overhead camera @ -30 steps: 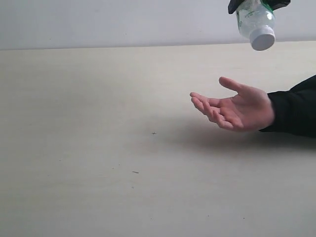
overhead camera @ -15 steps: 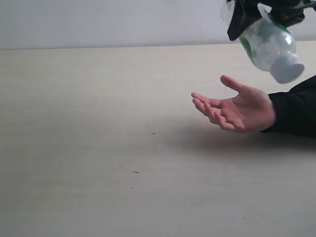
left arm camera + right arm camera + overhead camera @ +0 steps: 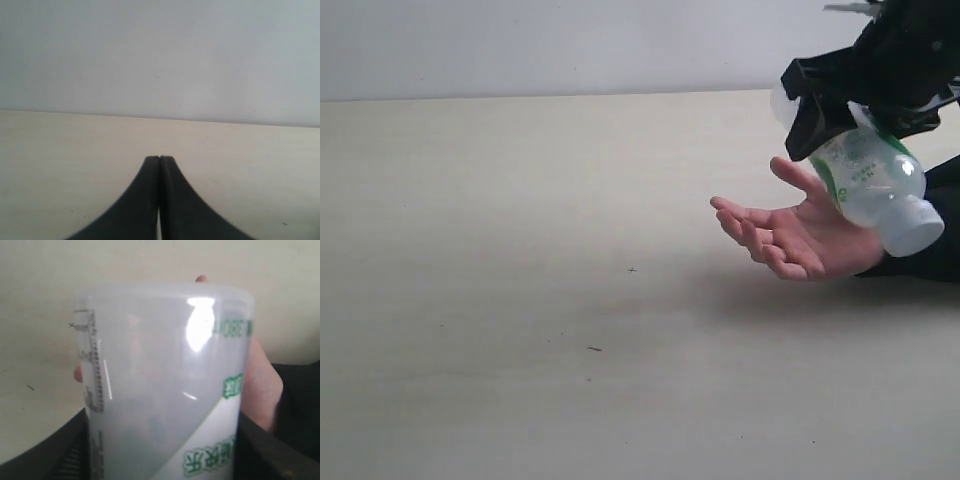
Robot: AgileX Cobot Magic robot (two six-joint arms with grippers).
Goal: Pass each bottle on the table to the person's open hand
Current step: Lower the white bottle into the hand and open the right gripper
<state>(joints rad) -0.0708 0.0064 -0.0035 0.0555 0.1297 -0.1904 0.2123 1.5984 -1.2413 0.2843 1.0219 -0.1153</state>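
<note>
A clear bottle [image 3: 870, 178] with a white cap and a green-and-white label hangs cap-down, tilted, just above the person's open hand [image 3: 790, 236] at the right of the table [image 3: 520, 250]. My right gripper [image 3: 850, 115] is shut on the bottle's body, black fingers on either side of it. In the right wrist view the bottle [image 3: 165, 385] fills the picture between my right gripper [image 3: 162, 455], with the hand [image 3: 260, 385] behind it. My left gripper [image 3: 159, 159] is shut and holds nothing, over bare tabletop [image 3: 60, 150]. No other bottles show.
The person's black sleeve [image 3: 945, 230] lies at the right edge. A pale wall [image 3: 570, 45] rises behind the table's far edge. A few tiny dark specks [image 3: 593, 348] mark the tabletop.
My right gripper has come down and forward with the bottle, from the top edge of the exterior view to just above the palm. The hand has barely shifted.
</note>
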